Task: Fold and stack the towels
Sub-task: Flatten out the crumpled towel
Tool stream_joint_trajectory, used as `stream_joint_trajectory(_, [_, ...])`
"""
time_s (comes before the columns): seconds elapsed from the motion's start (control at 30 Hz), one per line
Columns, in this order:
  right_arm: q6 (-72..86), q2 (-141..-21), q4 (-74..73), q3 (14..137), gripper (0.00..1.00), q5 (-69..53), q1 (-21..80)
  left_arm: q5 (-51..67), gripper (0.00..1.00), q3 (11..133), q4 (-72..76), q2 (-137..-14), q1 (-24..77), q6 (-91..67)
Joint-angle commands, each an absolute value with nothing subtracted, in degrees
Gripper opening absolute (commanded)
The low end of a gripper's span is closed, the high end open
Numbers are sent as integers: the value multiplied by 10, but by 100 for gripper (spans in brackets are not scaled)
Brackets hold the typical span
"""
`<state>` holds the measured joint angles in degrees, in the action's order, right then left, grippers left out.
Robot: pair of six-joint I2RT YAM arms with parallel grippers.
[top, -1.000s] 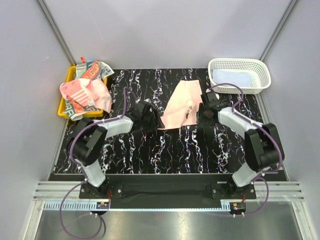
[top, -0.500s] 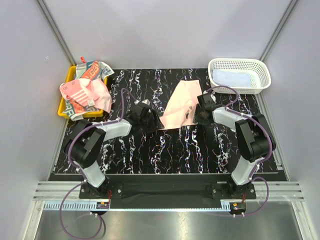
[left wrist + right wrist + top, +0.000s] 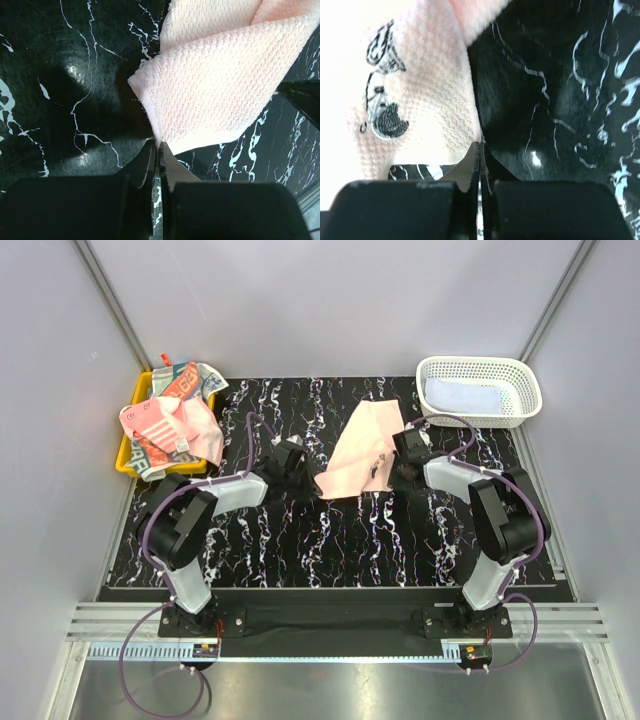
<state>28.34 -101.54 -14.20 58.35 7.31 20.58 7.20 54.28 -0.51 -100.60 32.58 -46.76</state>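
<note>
From above, a pink towel (image 3: 352, 448) lies in the middle of the black marble table (image 3: 300, 540). The left gripper (image 3: 308, 482) is at the towel's near left corner. The right gripper (image 3: 390, 472) is at its near right edge. A yellow tray (image 3: 124, 454) sits at the far left with a heap of towels (image 3: 170, 420) on it. A white basket (image 3: 480, 375) sits at the far right with a pale blue towel (image 3: 460, 396) inside. In the left wrist view, the two black fingers (image 3: 146, 159) are pressed tight together, with the edge of the towel's corner pinched in their tips. That corner is bent up off the table. In the right wrist view, the fingers (image 3: 470, 159) are shut tight too, and the towel's edge runs into their tips. A small black drawing (image 3: 382, 115) is printed on the towel just beside them.
</note>
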Motion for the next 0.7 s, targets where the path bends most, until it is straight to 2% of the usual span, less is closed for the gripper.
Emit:
stream_joint_trajectory(0.0, [287, -969, -153, 557, 0, 62, 218, 62, 0, 545, -10, -960, 329, -459])
stream_joint_trajectory(0.27, [308, -840, -222, 490, 0, 33, 224, 83, 0, 484, -53, -867, 347, -457])
stream_joint_trajectory(0.43, [356, -677, -293, 420, 0, 4, 257, 77, 0, 411, -85, -797, 397, -469])
stream_joint_trajectory(0.67, [470, -512, -382, 343, 0, -40, 343, 81, 0, 295, -99, -722, 474, -520])
